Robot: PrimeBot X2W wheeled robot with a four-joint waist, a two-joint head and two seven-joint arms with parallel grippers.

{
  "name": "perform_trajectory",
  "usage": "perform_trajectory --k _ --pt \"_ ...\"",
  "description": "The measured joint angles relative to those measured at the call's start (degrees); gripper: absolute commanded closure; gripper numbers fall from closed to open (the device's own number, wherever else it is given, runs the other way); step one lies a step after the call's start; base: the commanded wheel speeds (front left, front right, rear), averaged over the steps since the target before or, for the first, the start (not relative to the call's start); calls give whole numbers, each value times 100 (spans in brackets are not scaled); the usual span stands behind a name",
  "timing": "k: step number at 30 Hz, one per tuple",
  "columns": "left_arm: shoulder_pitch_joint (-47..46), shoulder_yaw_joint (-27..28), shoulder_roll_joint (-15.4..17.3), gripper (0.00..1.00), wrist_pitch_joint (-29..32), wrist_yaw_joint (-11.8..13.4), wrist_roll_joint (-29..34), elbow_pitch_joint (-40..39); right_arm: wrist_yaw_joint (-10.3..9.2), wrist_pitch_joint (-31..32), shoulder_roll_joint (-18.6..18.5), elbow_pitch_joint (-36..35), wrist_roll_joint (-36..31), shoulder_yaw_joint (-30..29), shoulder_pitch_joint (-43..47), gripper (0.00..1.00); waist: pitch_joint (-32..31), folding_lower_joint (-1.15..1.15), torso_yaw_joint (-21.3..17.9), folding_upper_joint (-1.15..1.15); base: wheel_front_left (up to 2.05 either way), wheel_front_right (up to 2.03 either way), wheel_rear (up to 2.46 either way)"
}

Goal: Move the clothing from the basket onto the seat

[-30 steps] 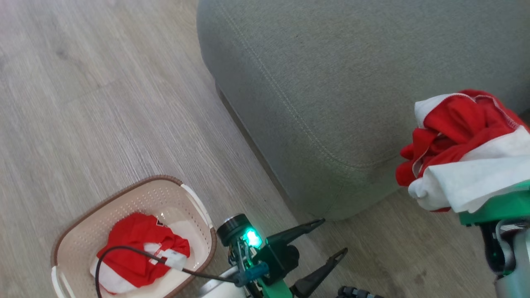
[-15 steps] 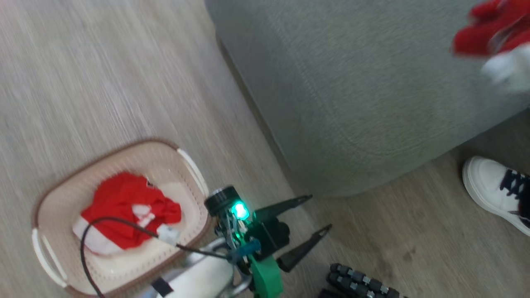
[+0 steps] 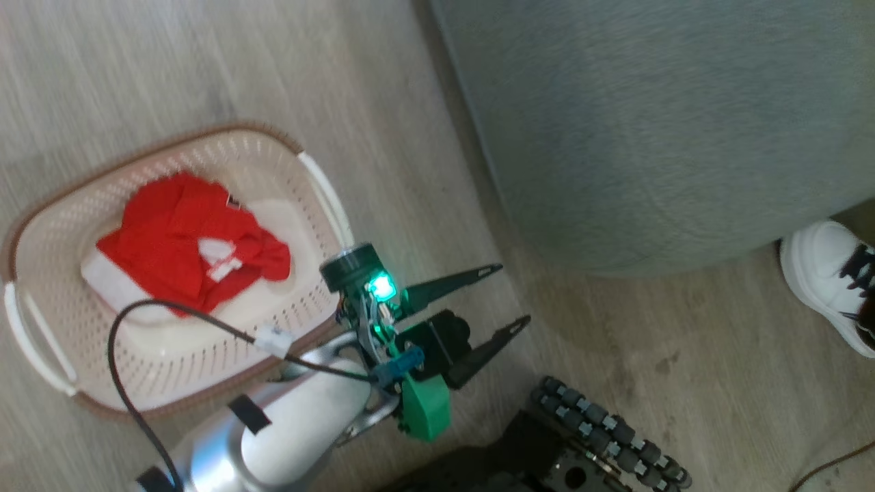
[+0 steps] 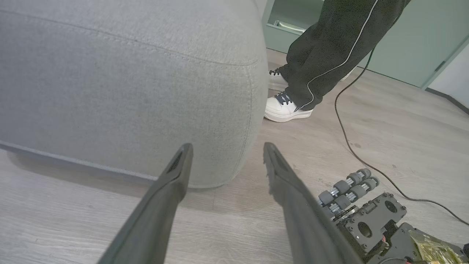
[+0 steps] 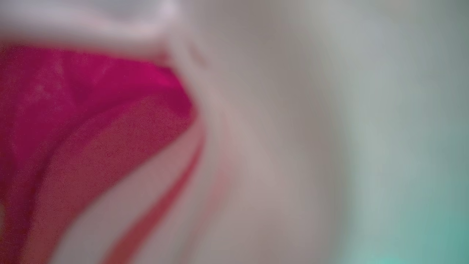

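Note:
One red and white piece of clothing [image 3: 184,239] lies crumpled in the cream basket [image 3: 321,191] on the floor at the left. My left gripper [image 3: 514,294] hovers open and empty just right of the basket, its fingers pointing at the grey-green seat [image 3: 649,123]. In the left wrist view the left gripper [image 4: 227,146] faces the seat's rounded corner [image 4: 128,84] close by. Blurred red and white clothing [image 5: 91,128] lies right against the right wrist camera and hides the right gripper's fingers, which are shut on it.
A person stands by the seat's corner: a white shoe [image 3: 827,273], a shoe [image 4: 287,108] and a dark trouser leg [image 4: 329,44]. My base's roller wheels [image 3: 601,430] sit on the wooden floor. A black cable [image 4: 348,139] trails across it.
The head camera has swung, shifting the whole picture. The held clothing and right gripper went out of the head view at the upper right. A person's shoe came in.

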Motion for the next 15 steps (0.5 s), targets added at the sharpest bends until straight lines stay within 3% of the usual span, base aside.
perform_trajectory --k 6,15 --pt "-258 -170 37 0 0 0 249 20 0 0 -309 1026 156 300 -583 100 367 -1 262 0 0 0 0" --pt "-376 -207 -70 0 -1 0 417 -68 0 0 -533 2527 412 1390 -1438 100 769 -2 718 0 0 0 0"
